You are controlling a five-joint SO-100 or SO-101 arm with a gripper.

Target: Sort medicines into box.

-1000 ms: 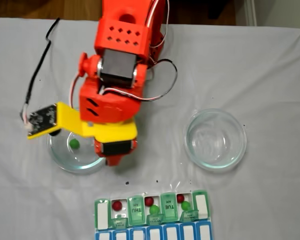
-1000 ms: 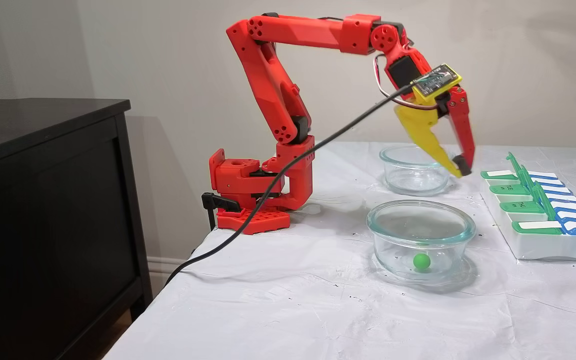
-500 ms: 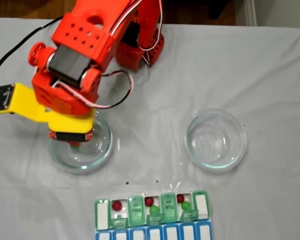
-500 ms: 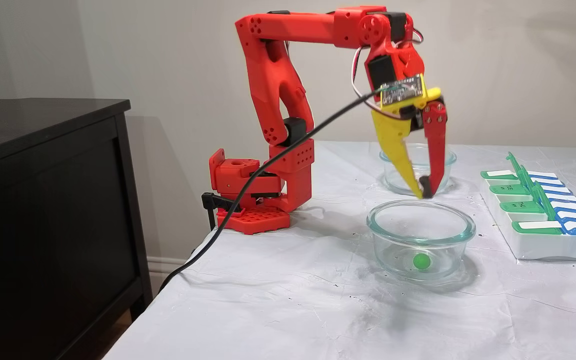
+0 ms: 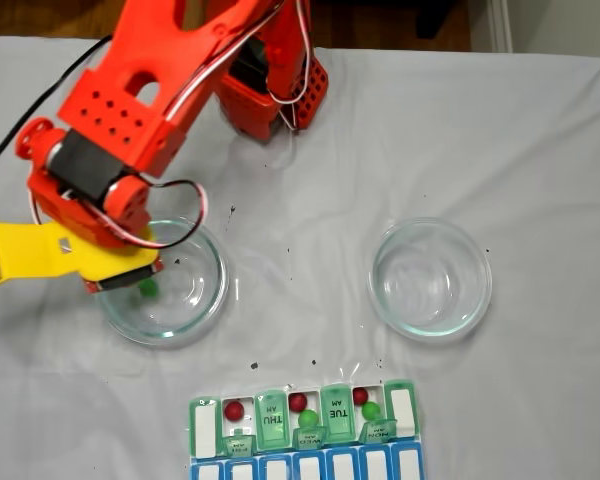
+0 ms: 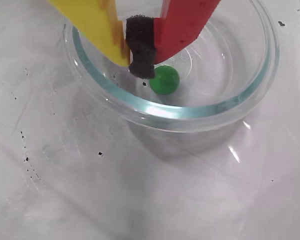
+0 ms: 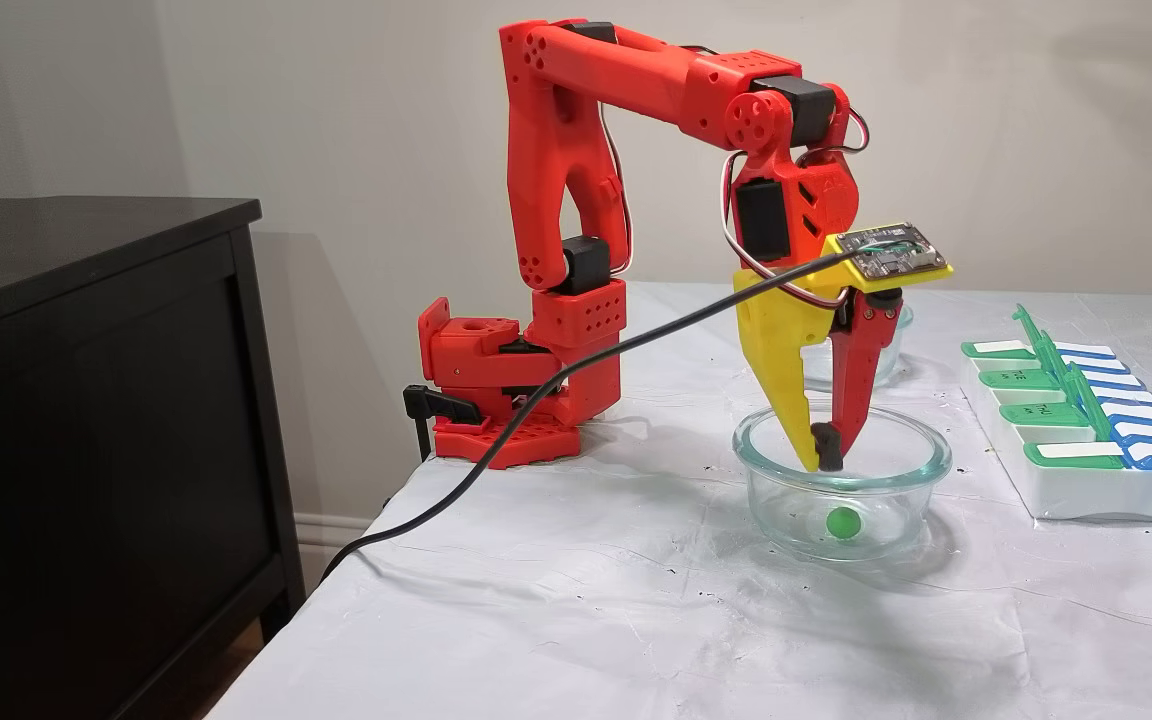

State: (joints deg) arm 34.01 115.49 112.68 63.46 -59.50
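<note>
Green and small, one pill (image 5: pixel 148 288) lies in the left glass bowl (image 5: pixel 208 300) in a fixed view from above, partly tucked under the arm's yellow and red wrist parts at about 9 o'clock in that bowl. The gripper's tips are hidden below the arm here. A second glass bowl (image 5: pixel 431 277) stands well apart at 3 o'clock. The pill box (image 5: pixel 302 420) sits at 6 o'clock, its blue row cut off by the frame's lower edge; three dark red pills (image 5: pixel 235 409) and two green ones show in its open compartments, and the lid lettering is hard to read.

In the wrist view the gripper (image 6: pixel 140 60) comes in from 12 o'clock, its yellow and red fingers pressed together on the black pad with nothing between them. The green pill sits just beside the tip, at 4 o'clock from it; whether they touch is unclear.

In a fixed view from the side, the gripper (image 7: pixel 826 458) hangs point-down inside the bowl's rim, the pill below it on the bowl's floor. The far bowl is mostly hidden behind the fingers.
</note>
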